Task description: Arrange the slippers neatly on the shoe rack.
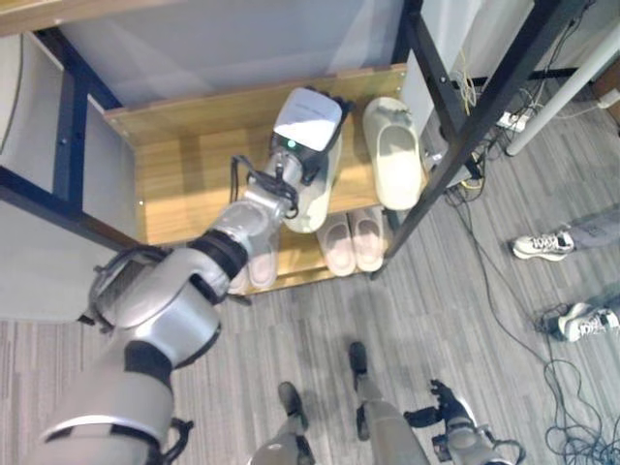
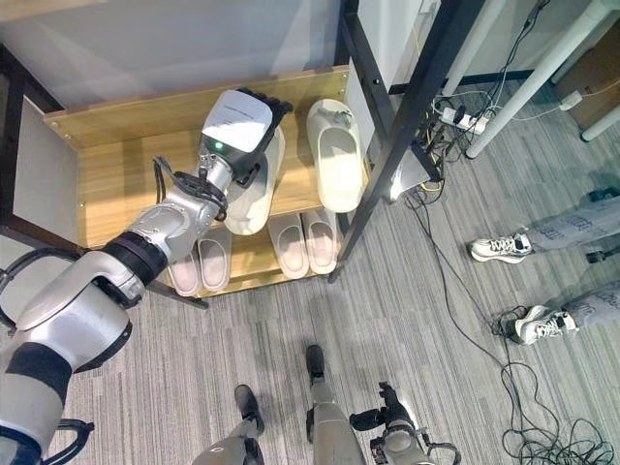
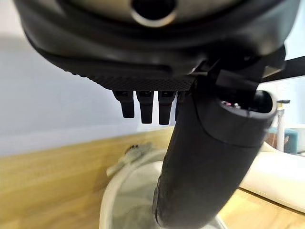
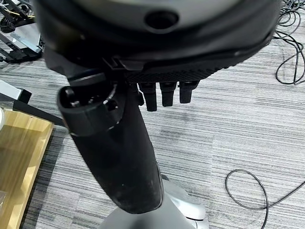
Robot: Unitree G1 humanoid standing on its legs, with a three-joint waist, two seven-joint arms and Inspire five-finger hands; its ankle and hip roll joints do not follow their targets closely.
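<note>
On upper wooden shelf of shoe rack: two cream slippers side by side, toes toward back wall. Left slipper under left hand, right slipper just beside, untouched. No readable print anywhere. Left arm stretched forward over shelf, hand palm-down above slipper's toe end, fingers straight, thumb angled down into slipper opening; nothing clasped. On lower shelf: pale pink slipper pair, another pair partly hidden by arm. Right hand hanging low over grey floor, fingers relaxed, empty.
</note>
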